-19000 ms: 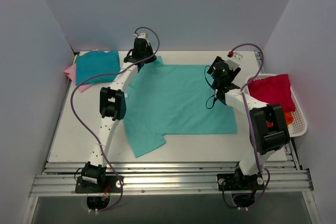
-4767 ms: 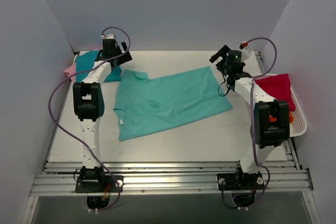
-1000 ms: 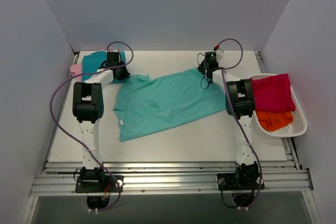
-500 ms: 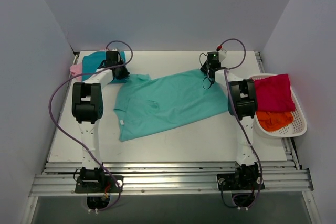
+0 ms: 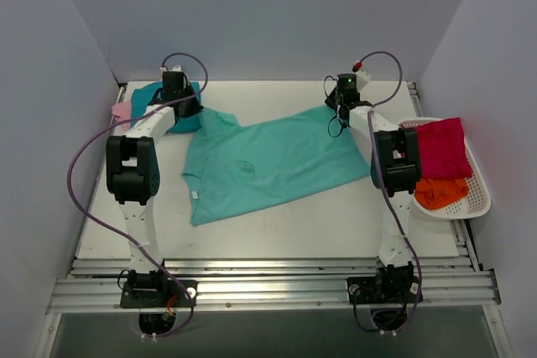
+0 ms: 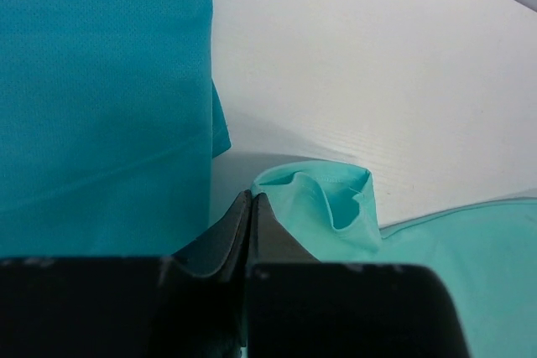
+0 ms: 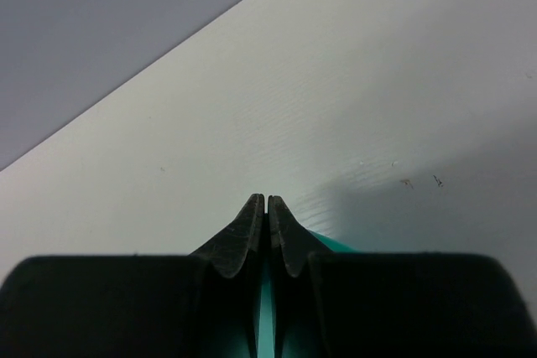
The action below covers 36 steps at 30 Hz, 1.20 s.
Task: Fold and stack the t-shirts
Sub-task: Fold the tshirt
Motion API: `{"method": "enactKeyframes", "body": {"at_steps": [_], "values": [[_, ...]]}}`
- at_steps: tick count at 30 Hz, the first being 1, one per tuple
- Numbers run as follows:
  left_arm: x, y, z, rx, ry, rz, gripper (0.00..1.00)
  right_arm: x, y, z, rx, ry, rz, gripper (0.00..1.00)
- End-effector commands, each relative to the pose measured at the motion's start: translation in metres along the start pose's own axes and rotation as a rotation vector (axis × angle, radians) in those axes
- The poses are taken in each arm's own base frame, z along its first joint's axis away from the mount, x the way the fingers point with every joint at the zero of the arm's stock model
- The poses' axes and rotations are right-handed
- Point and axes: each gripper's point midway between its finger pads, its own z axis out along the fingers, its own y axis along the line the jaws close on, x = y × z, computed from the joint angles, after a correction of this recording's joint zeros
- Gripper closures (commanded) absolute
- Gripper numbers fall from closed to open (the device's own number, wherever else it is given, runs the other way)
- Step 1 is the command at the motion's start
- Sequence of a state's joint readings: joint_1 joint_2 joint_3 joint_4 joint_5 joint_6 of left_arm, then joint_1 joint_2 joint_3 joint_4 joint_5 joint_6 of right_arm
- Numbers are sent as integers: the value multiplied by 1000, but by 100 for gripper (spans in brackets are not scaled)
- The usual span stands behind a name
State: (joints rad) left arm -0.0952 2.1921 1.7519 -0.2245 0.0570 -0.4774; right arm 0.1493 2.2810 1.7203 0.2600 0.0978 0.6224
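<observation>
Across the table (image 5: pixel 294 232), the mint t-shirt (image 5: pixel 268 165) lies stretched left to right, and we hold its far corners: left gripper (image 5: pixel 186 111) clamped on the left one, right gripper (image 5: pixel 338 109) clamped on the right one

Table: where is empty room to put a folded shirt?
The widest bare table is the near strip between the mint shirt and the front rails. A narrower strip lies behind it, along the back wall. Far-left is crowded with the teal shirt and pink shirt; the basket takes the right edge.
</observation>
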Motion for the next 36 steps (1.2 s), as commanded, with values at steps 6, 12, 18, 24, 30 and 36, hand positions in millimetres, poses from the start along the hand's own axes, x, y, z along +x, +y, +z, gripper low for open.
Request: {"method": "enactKeyframes", "body": {"at_steps": [6,12,18,24,30,36], "values": [[-29,-5,-46,1,-95,16,98,-31,-1,-32,20,-63,-9,100],[-24,-5,-70,1,-107,19,98,-22,-15,-44,52,-51,-17,100],[-11,-10,-101,15,-111,26,98,-19,-26,-67,66,-52,-13,100],[7,-15,-128,7,-119,41,98,-23,-29,-91,62,-71,-2,100],[39,-27,-149,-9,-113,87,98,-10,-42,-102,80,-57,15,100],[77,-26,-166,-23,-86,113,98,9,-63,-111,121,-45,32,100]]}}
